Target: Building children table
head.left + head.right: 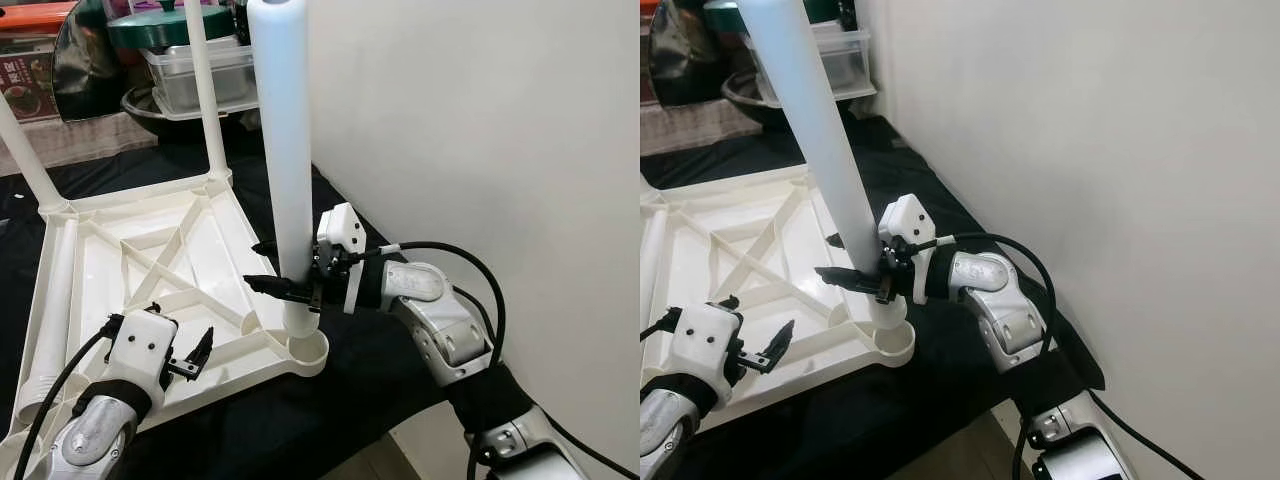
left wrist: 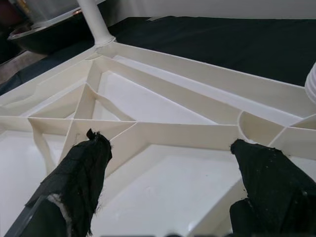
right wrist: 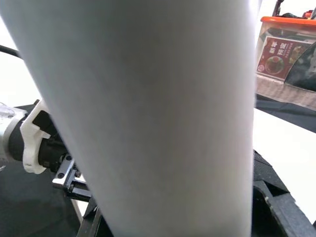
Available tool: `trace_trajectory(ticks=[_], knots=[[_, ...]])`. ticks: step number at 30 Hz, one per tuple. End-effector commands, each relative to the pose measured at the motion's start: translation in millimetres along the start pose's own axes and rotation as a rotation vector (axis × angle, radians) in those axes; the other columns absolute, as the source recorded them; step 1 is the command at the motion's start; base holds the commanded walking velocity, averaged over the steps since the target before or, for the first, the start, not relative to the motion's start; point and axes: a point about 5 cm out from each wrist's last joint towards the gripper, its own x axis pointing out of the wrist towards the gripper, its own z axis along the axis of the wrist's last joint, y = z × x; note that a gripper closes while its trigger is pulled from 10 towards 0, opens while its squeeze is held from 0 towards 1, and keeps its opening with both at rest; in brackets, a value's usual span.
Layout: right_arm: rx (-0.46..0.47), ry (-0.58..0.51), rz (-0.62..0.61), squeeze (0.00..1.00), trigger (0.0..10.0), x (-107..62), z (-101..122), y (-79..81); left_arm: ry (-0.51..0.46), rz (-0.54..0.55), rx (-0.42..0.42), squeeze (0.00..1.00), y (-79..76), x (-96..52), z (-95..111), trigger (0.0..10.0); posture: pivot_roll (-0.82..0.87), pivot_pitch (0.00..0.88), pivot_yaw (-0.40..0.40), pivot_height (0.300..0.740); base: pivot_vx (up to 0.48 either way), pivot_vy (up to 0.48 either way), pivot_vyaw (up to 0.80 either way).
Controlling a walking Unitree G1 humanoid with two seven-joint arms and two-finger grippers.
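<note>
Clamping the upright table leg [image 1: 283, 150], the right claw [image 1: 268, 266] grips firmly; left claw [image 1: 190, 356] gapes empty; legible Chinese writing on a box behind.

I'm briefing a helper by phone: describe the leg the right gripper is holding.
An upturned white tabletop lies on black cloth. At its corner nearest the wall, the right gripper clamps a white leg upright just above the socket. It is the closest upright leg, the only one gripped.

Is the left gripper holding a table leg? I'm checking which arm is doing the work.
No, the left gripper hovers open over the upturned tabletop; the right gripper clasps the upright leg.
</note>
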Motion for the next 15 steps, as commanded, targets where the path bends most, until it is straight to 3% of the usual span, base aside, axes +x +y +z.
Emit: trace_trajectory(ticks=[1, 3, 7, 15], knots=[[0.021, 0.016, 0.021, 0.0, 10.0, 0.5, -5, 5.3, -0.011, -0.002, 0.018, 0.0, -1.1, -0.7, 2, 10.0, 0.08, 0.0, -0.033, 0.74, 0.0, 0.0, 0.0], [-0.001, 0.043, 0.042, 0.0, 10.0, -5.1, -5, 1.9, -0.043, -0.03, -0.004, 0.0, -9.0, 6.9, 7, 10.0, 0.06, 0.0, -0.008, 0.74, 0.0, 0.0, 0.0], [-0.008, 0.065, 0.058, 0.0, 10.0, -14.6, -4, -1.1, -0.061, -0.039, -0.007, 0.0, -10.3, 12.1, 10, 10.0, 0.07, 0.0, 0.0, 0.74, 0.0, 0.0, 0.0], [0.024, 0.083, 0.09, 0.0, 10.0, -24.2, -7, 10.0, -0.074, -0.031, 0.01, 0.0, -0.4, 15.4, 13, 10.0, 0.06, 0.0, 0.006, 0.74, 0.0, 0.0, 0.0]])
